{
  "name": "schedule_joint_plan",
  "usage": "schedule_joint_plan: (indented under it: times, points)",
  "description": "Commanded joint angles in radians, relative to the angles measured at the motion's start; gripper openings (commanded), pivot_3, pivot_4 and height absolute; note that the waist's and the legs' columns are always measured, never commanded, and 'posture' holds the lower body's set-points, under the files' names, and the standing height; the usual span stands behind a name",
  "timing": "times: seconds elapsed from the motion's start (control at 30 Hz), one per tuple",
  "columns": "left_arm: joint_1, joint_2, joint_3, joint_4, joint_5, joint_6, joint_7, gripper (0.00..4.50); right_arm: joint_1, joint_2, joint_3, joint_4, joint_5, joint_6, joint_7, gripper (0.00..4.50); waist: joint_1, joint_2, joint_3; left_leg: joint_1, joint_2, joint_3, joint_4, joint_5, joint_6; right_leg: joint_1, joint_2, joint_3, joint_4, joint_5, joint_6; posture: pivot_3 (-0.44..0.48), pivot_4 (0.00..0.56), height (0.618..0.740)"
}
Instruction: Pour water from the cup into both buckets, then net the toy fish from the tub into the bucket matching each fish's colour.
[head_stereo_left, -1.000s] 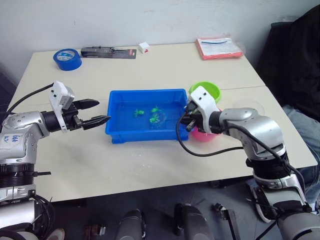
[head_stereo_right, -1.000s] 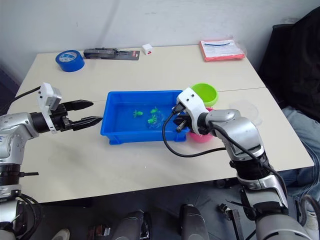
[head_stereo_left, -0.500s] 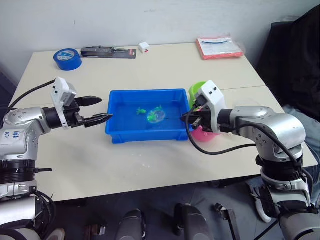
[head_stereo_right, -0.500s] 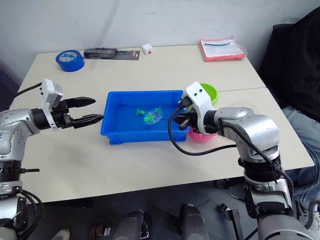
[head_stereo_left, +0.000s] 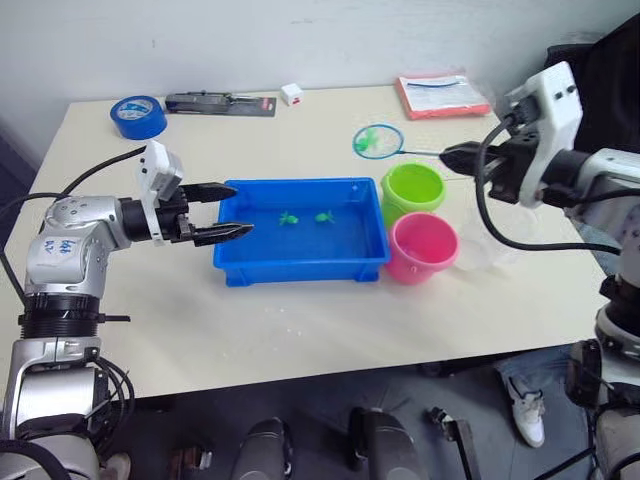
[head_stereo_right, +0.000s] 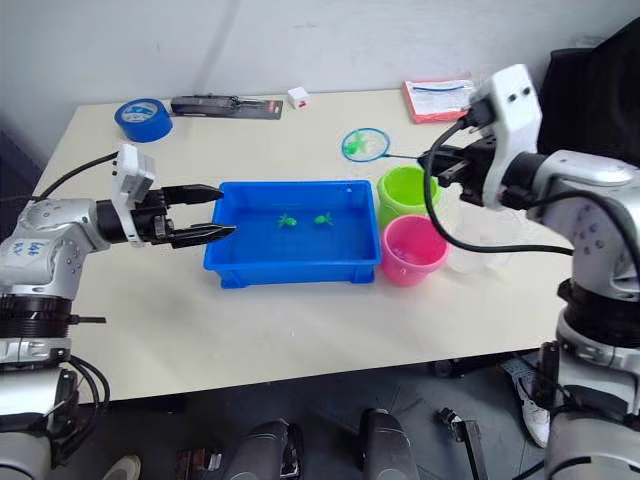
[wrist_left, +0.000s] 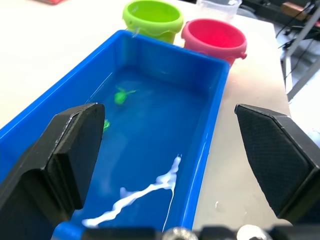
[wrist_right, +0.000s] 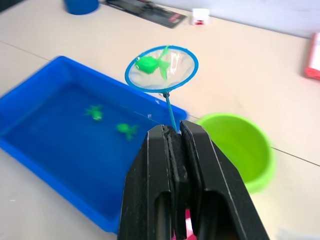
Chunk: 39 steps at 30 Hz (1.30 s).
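The net (wrist_right: 161, 68) carries a green fish (wrist_right: 148, 63) in its mesh and hangs in the air straight out ahead of the right fingers (wrist_right: 175, 150), which are pressed together on its thin handle, above the tabletop (head_stereo_left: 300, 130) past the green bucket (head_stereo_left: 412, 188). Two more green fish (head_stereo_left: 305, 216) lie in the blue tub (head_stereo_left: 300, 232), whose near end sits just ahead of the spread, empty left fingers (head_stereo_left: 222, 211). The pink bucket (head_stereo_left: 423, 247) stands beside the tub, touching the green one.

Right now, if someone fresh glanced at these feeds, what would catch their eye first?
The net, lifted clear of the tub with a green toy fish in its mesh, its handle clamped in the right gripper beyond the lime green bucket. Next, the bright blue tub at mid-table, two green fish lying in it. The left gripper hangs open at the tub's left end.
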Motion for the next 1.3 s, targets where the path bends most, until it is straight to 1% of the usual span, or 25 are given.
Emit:
schedule_joint_plan:
  times: [0.03, 0.17, 0.3, 0.43, 0.5, 0.57, 0.67, 0.8, 0.97, 1.03, 1.13, 1.3]
  points:
    - [-0.043, -0.008, -0.002, 0.02, 0.012, -0.034, -0.012, 4.48, 0.014, -0.064, 0.002, 0.009, -0.021, -0.069, 0.005, 0.78, -0.003, 0.0, 0.0, 0.0, 0.0, 0.0, 0.0, 0.0, 0.0, 0.0, 0.0, 0.0, 0.0, 0.0, 0.0, 0.0, 0.15, 0.737]
    - [-0.062, -0.019, -0.01, 0.049, 0.023, -0.054, -0.018, 4.48, 0.079, -0.155, 0.074, 0.017, -0.084, -0.165, 0.019, 0.78, -0.003, 0.0, 0.0, 0.0, 0.0, 0.0, 0.0, 0.0, 0.0, 0.0, 0.0, 0.0, 0.0, 0.0, 0.0, 0.0, 0.15, 0.737]
    - [-0.078, -0.028, -0.015, 0.073, 0.033, -0.066, -0.025, 4.48, 0.115, -0.176, 0.179, 0.021, -0.173, -0.286, 0.003, 0.78, -0.005, 0.0, 0.0, 0.0, 0.0, 0.0, 0.0, 0.0, 0.0, 0.0, 0.0, 0.0, 0.0, 0.0, 0.0, 0.0, 0.15, 0.737]
    - [-0.092, -0.04, -0.021, 0.089, 0.042, -0.075, -0.03, 4.48, 0.153, -0.207, 0.358, 0.026, -0.348, -0.471, 0.0, 0.78, -0.004, 0.0, 0.0, 0.0, 0.001, 0.0, 0.001, 0.0, 0.0, 0.0, 0.0, 0.0, 0.0, 0.0, 0.0, 0.0, 0.15, 0.737]
    - [-0.095, -0.041, -0.022, 0.094, 0.044, -0.078, -0.033, 4.48, 0.163, -0.235, 0.445, 0.032, -0.463, -0.576, -0.006, 0.78, -0.004, 0.0, 0.0, 0.0, 0.002, 0.0, 0.001, 0.0, 0.0, 0.0, -0.001, 0.0, 0.0, 0.0, 0.0, 0.0, 0.15, 0.737]
    - [-0.096, -0.041, -0.021, 0.095, 0.045, -0.078, -0.036, 4.48, 0.171, -0.255, 0.495, 0.042, -0.551, -0.649, -0.009, 0.78, -0.003, 0.0, 0.0, 0.0, 0.001, 0.0, 0.001, 0.0, 0.0, 0.0, -0.001, 0.0, 0.0, 0.0, 0.0, 0.0, 0.15, 0.737]
    - [-0.094, -0.04, -0.018, 0.094, 0.045, -0.078, -0.039, 4.48, 0.182, -0.266, 0.519, 0.055, -0.629, -0.722, -0.005, 0.78, -0.003, 0.0, 0.0, -0.001, 0.003, 0.0, 0.002, 0.0, 0.0, 0.0, -0.001, -0.001, 0.0, 0.0, 0.0, 0.0, 0.15, 0.737]
    - [-0.076, -0.034, -0.011, 0.078, 0.041, -0.07, -0.035, 4.48, 0.2, -0.328, 0.571, 0.052, -0.818, -0.919, -0.012, 0.78, -0.003, 0.0, 0.0, -0.001, 0.004, -0.001, 0.002, 0.0, 0.0, 0.0, -0.001, -0.001, 0.0, 0.0, 0.0, 0.0, 0.15, 0.737]
    - [-0.078, -0.037, -0.011, 0.081, 0.042, -0.072, -0.033, 4.48, 0.224, -0.362, 0.559, 0.059, -0.95, -1.063, 0.001, 0.78, -0.003, 0.0, 0.0, -0.001, 0.004, 0.0, 0.003, 0.0, 0.0, 0.0, 0.0, -0.001, 0.0, 0.0, 0.0, 0.0, 0.15, 0.737]
    - [-0.08, -0.037, -0.011, 0.083, 0.043, -0.074, -0.033, 4.48, 0.23, -0.364, 0.549, 0.06, -0.978, -1.104, 0.008, 0.78, -0.003, 0.0, 0.0, -0.001, 0.004, 0.0, 0.003, 0.0, 0.0, 0.0, 0.0, -0.001, -0.001, 0.0, 0.0, 0.0, 0.15, 0.737]
    - [-0.082, -0.04, -0.012, 0.086, 0.043, -0.076, -0.033, 4.48, 0.238, -0.384, 0.549, 0.057, -1.07, -1.192, -0.013, 0.78, -0.004, 0.0, 0.0, -0.001, 0.004, 0.0, 0.003, 0.0, 0.0, 0.0, 0.0, -0.001, 0.0, 0.0, 0.0, 0.0, 0.15, 0.737]
    - [-0.084, -0.043, -0.012, 0.088, 0.043, -0.076, -0.031, 4.48, 0.262, -0.361, 0.523, 0.068, -1.129, -1.244, -0.016, 0.78, -0.003, 0.0, 0.0, -0.002, 0.004, 0.0, 0.003, 0.0, 0.0, 0.0, 0.0, -0.001, 0.0, 0.0, 0.0, 0.0, 0.15, 0.737]
